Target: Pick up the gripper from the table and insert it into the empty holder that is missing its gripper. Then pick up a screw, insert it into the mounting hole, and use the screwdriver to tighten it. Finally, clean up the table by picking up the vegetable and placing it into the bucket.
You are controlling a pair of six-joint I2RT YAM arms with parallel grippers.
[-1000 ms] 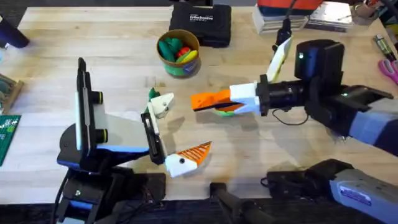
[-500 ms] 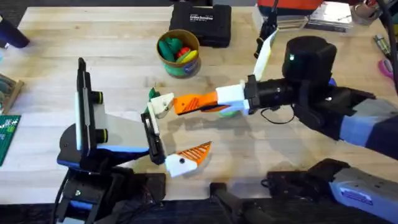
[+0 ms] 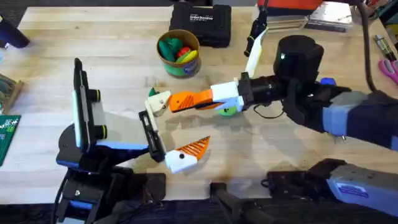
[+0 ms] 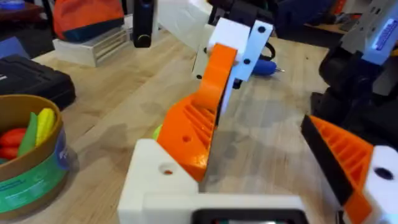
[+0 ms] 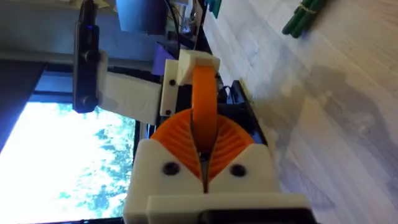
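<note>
Centrally, the right gripper [image 3: 177, 102] pinches an orange finger part [image 3: 186, 101] against the white holder [image 3: 161, 102]. Left gripper [image 3: 180, 155]: spread wide, lower centre. Bucket [image 3: 178, 53]: upper centre.

Count: one yellow-green round bucket with brown rim [image 3: 178, 52], upper centre; one black plastic case [image 3: 200, 23] behind it; one dark green elongated toy vegetable [image 5: 303, 16]; one blue pen-shaped screwdriver [image 4: 263, 66]; one green circuit board [image 3: 7, 135], left edge.

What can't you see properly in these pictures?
- Screwdriver: overhead, mostly hidden under the right arm.
- Vegetable: right wrist view, cut off by the picture's edge.
- Green disc: overhead, mostly covered by the right gripper.
</note>
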